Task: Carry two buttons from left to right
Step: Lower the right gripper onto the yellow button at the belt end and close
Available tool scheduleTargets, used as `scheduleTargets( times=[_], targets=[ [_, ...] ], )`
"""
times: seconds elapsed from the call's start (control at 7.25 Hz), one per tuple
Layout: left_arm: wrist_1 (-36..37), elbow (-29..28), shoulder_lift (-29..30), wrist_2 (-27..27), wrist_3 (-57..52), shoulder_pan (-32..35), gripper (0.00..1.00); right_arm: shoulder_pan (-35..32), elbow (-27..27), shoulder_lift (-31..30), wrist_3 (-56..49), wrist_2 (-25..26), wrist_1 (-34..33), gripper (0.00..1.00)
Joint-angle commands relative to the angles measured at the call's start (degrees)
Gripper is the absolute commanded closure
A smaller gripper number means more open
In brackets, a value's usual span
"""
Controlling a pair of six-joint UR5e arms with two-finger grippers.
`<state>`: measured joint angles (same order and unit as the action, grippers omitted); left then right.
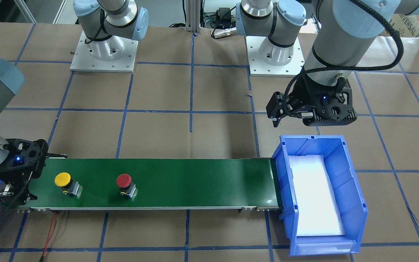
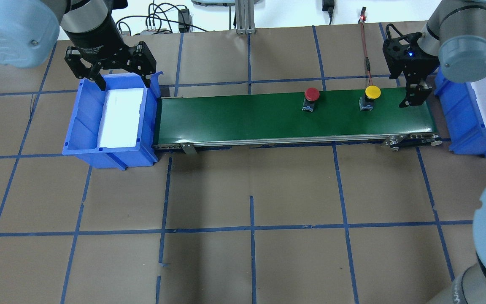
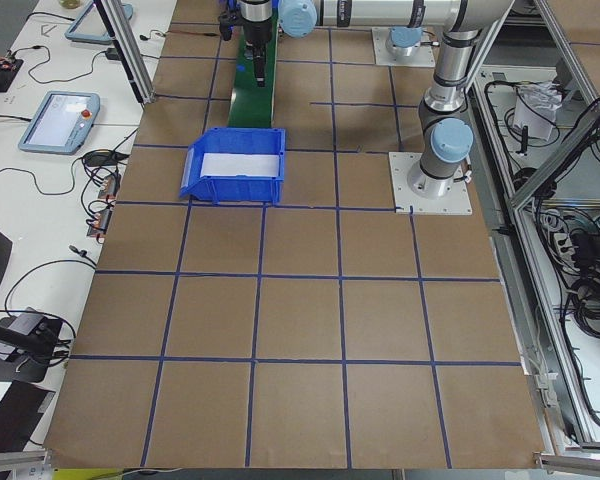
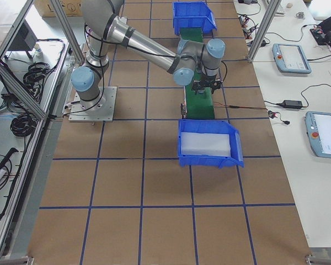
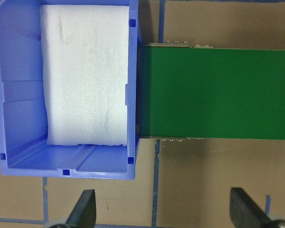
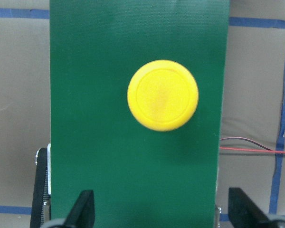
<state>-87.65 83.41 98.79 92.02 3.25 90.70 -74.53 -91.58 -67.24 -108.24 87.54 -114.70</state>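
Both buttons stand on the long green belt point(image 1: 195, 182), with their caps on top. The yellow button point(image 1: 63, 179) is close to the belt's right end. The red button point(image 1: 124, 180) is a bit farther along, nearer the middle, and the two do not touch.

The right gripper point(image 6: 162, 213) is low over that right end, just beside the yellow button. Its fingers point(image 6: 85, 211) are wide apart and hold nothing. The yellow cap is in front of them, not between them. The right blue bin point(image 2: 458, 141) stands just past that end.

At the belt's other end is the left blue bin point(image 1: 355, 189), with a white foam pad point(image 1: 315, 196) inside. Farther back, the left gripper point(image 2: 121, 79) hangs up high by this bin. Its fingers are apart too, and empty.

Farthest back, two arm bases point(image 1: 104, 54) are bolted to the brown table point(image 1: 213, 91), which has blue tape lines.
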Motion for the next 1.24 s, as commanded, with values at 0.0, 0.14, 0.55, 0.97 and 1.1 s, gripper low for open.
scheduleTargets(
  times=[0.0,0.14,0.55,0.97,1.1],
  targets=[
    [0.02,0.00,0.00,0.00,0.00,0.00,0.00,0.00,0.00,0.00,-0.04,0.00,0.00,0.01],
    [0.02,0.00,0.00,0.00,0.00,0.00,0.00,0.00,0.00,0.00,-0.04,0.00,0.00,0.01],
    [-0.07,0.00,0.00,0.00,0.00,0.00,0.00,0.00,0.00,0.00,-0.04,0.00,0.00,0.01],
    [-0.16,0.00,0.00,0.00,0.00,0.00,0.00,0.00,-0.26,0.70,-0.21,-0.09,-0.26,0.01],
    [-0.16,0.00,0.00,0.00,0.00,0.00,0.00,0.00,-0.35,0.70,-0.30,0.00,-0.26,0.01]
  ],
)
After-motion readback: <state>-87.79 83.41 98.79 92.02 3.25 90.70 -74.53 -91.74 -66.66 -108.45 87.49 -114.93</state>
